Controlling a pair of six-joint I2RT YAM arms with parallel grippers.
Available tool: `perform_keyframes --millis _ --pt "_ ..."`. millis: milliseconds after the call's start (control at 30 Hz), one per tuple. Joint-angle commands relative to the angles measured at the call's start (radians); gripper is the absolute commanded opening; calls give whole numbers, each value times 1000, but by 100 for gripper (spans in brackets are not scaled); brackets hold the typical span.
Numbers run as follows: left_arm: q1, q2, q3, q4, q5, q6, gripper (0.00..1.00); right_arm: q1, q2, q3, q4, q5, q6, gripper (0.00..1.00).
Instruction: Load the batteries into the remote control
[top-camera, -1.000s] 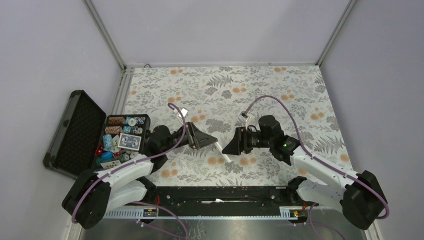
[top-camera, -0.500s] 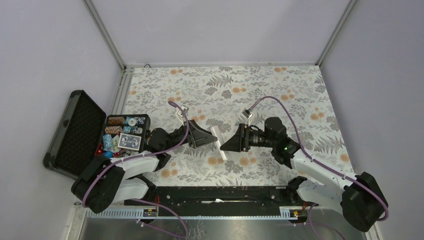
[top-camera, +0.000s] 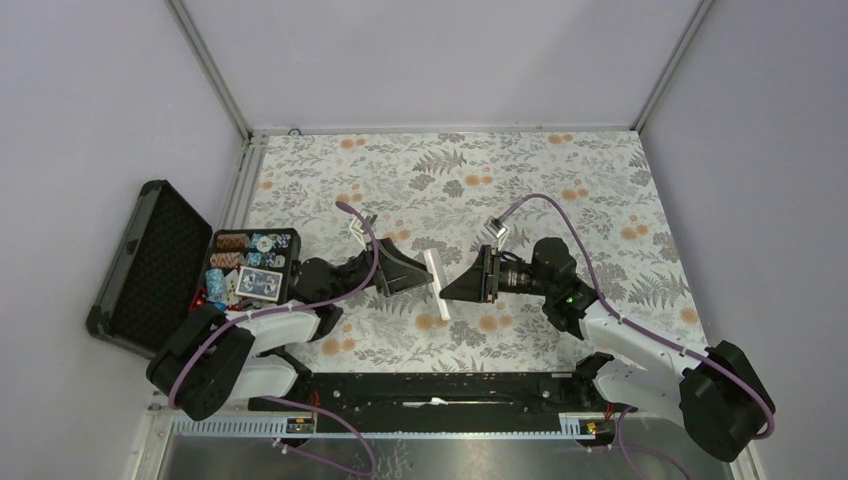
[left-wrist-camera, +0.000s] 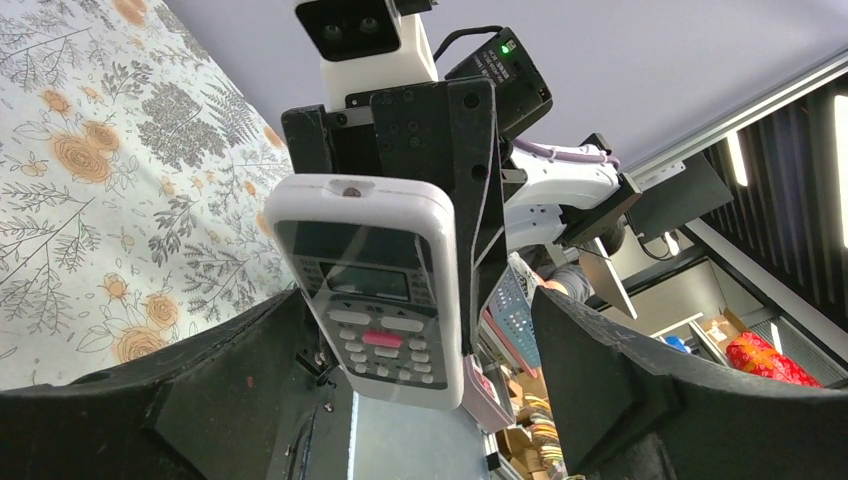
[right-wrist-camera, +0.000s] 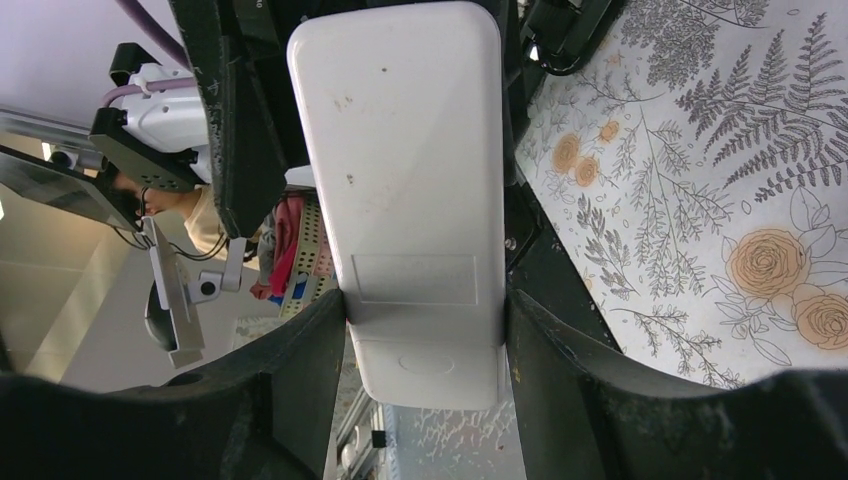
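Right gripper (right-wrist-camera: 425, 315) is pinching the remote control (top-camera: 436, 285) by its long edges near one end. It is holding it edge-up over the table (top-camera: 560, 170), midway between the arms, plain white back facing its own camera. I am judging that this presents the button face to the left gripper.

Left gripper (left-wrist-camera: 415, 305) is standing spread wide, fingers flanking the button face without touching it, so it is carrying nothing.

Count: one remote, two grippers, one open black case (top-camera: 150, 265) holding assorted small items. I am seeing no batteries in any view.
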Motion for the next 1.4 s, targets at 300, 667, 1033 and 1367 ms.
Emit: perform_keyframes --millis 300,667,1033,1367 --pt "8 25 22 97 32 -6 88 -6 -49 17 53 -33 16 1" --pt "9 40 34 116 42 -28 88 -3 40 -11 205 -61 92 0" --pt "8 44 36 123 53 -34 64 -4 66 -28 228 -51 94 0" --pt "9 51 43 97 37 -35 12 -3 12 -51 128 -26 31 25"
